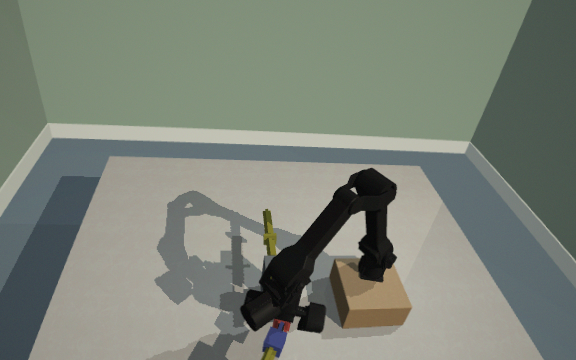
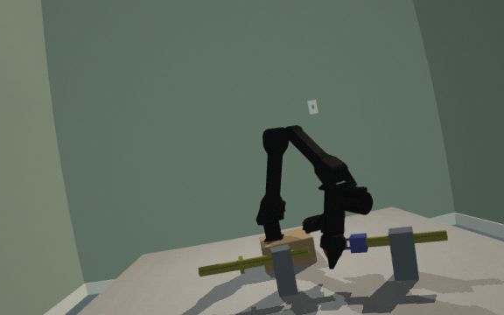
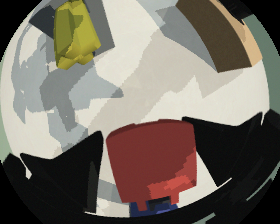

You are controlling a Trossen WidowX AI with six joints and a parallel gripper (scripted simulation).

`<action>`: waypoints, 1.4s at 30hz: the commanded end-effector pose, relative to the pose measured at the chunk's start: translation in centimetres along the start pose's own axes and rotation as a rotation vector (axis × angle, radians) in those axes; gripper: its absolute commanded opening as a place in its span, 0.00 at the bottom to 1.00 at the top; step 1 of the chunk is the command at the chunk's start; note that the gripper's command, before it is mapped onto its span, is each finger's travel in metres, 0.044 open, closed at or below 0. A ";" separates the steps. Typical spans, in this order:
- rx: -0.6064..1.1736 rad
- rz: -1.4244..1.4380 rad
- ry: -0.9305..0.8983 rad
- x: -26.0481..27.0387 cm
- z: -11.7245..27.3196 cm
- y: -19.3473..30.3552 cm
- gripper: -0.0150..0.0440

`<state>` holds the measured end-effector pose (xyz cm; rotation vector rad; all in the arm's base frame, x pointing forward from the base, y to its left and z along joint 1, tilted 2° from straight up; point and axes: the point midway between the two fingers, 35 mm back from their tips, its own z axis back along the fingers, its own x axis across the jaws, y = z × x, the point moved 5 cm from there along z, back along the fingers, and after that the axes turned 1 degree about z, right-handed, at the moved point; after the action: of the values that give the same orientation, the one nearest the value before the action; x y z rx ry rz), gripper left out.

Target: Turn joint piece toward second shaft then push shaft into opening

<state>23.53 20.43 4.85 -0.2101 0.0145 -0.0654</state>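
Observation:
The red joint piece [image 1: 282, 325] [image 3: 151, 155] is on hinges beside the blue end part [image 1: 274, 340] [image 2: 359, 243] of the first yellow shaft [image 2: 431, 237]. That shaft is in a grey block [image 2: 404, 258]. My gripper [image 2: 332, 259] [image 3: 142, 128] is open around the red piece, with a gap at its left side in the wrist view. The right finger is close to the piece; contact cannot be told. The second yellow shaft [image 1: 267, 220] [image 2: 217, 269] [image 3: 76, 35] lies through its grey block [image 2: 284, 271] [image 3: 105, 30], its near end apart from the piece. The opening's exact direction is hidden.
The arm stands on a tan box [image 1: 373, 300] [image 3: 206, 30] beside the second shaft's block. A yellow cross-shaped collar [image 1: 269, 238] [image 2: 241, 264] sits on the second shaft, beyond its block. The arm hangs over the space between the two blocks.

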 end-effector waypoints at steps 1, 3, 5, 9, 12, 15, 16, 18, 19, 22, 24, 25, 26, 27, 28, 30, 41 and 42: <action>0.000 0.000 0.000 0.0 0.0 0.0 1.00; 0.000 0.000 0.000 0.0 0.0 0.0 1.00; 0.000 0.000 0.000 0.0 0.0 0.0 1.00; 0.000 0.000 0.000 0.0 0.0 0.0 1.00; 0.006 -0.001 0.001 0.0 0.0 0.0 1.00; 0.082 -0.007 0.010 0.0 0.3 -0.6 1.00; 0.115 -0.010 0.013 0.1 0.5 -0.8 1.00; 0.182 -0.013 0.015 0.1 0.8 -1.3 1.00; 0.215 -0.014 0.015 0.1 0.9 -1.6 1.00; 0.315 -0.012 0.008 0.1 1.5 -2.2 1.00; 0.381 -0.009 0.000 0.0 1.8 -2.7 1.00; 0.414 -0.008 -0.006 0.0 2.0 -2.9 1.00; 0.441 -0.006 -0.010 0.0 2.1 -3.1 1.00; 0.457 -0.006 -0.014 0.0 2.2 -3.2 1.00; 0.461 -0.005 -0.015 0.0 2.2 -3.3 1.00; 0.461 -0.005 -0.015 0.0 2.2 -3.3 1.00; 0.436 0.105 -0.038 0.4 3.1 -3.0 1.00; 0.431 0.139 -0.044 0.4 3.3 -3.0 1.00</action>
<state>23.37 17.80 8.00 0.2268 -0.0107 0.0037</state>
